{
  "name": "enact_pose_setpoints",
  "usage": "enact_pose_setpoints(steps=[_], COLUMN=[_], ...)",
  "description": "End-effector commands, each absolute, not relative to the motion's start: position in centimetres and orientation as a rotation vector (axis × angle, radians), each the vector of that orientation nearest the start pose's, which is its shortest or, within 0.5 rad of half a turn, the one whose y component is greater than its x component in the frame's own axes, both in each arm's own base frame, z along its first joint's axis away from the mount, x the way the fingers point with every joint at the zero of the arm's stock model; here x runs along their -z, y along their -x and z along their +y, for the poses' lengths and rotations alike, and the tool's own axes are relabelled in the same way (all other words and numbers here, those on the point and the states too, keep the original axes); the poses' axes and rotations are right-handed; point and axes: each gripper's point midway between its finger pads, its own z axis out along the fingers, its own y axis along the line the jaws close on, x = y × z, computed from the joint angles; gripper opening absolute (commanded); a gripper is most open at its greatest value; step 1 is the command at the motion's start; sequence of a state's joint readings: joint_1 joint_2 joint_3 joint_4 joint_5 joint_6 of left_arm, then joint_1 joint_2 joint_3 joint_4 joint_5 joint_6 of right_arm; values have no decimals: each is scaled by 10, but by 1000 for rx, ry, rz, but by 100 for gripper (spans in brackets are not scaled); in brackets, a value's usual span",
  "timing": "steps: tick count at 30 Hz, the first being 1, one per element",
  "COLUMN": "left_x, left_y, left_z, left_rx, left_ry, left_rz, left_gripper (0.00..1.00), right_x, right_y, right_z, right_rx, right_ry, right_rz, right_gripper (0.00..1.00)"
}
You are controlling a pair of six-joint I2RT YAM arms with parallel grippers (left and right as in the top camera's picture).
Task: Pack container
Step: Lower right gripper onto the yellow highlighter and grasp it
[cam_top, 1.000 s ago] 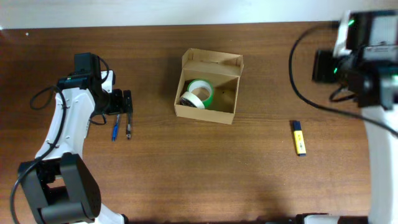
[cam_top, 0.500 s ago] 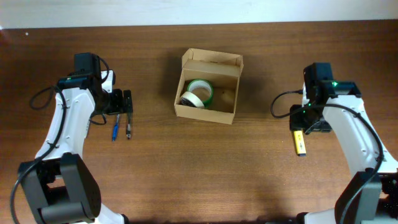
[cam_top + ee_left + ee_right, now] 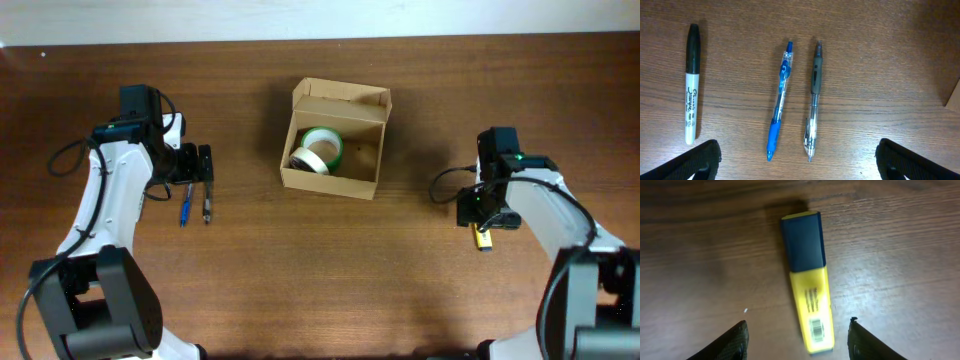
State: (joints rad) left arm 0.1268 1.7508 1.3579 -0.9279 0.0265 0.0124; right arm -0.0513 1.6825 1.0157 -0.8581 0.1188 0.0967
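The container sits lid-open at the centre of the worktop, already holding one green tape roll and one white tape roll, so further items can drop straight in. The right hand, at the container's 4 o'clock, hangs with fingers apart either side of the one yellow highlighter, blue cap towards 12 o'clock, judged a pre-grasp alignment. The left hand, at 9 o'clock, is likewise spread wide above one blue pen, one grey pen and one black marker, gripping nothing
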Motion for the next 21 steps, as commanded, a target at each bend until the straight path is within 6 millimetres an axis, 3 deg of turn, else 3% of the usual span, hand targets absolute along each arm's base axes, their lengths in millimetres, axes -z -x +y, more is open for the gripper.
enact_pose_setpoints(steps=[1,4,11,16,21], left_x=[-99,-99,-99,-99,-99], left_y=[-379,-379,-379,-379,-379], left_z=[43,43,43,43,43], left_rx=[23,23,23,23,23], left_ry=[134,134,134,134,134], left_rz=[2878,2878,2878,2878,2878], left_gripper=[99,100,100,100,100], right_x=[-9,3,16,17,17], right_y=[-280,-277,-273,-273,-275], right_z=[-49,-54,-45,-43,-40], right_rx=[208,201,129,117,82], right_ry=[-292,-327,-308,-308,-311], right_rz=[3132,3167,3214,3218,3212], right_gripper=[62,62,61,48,47])
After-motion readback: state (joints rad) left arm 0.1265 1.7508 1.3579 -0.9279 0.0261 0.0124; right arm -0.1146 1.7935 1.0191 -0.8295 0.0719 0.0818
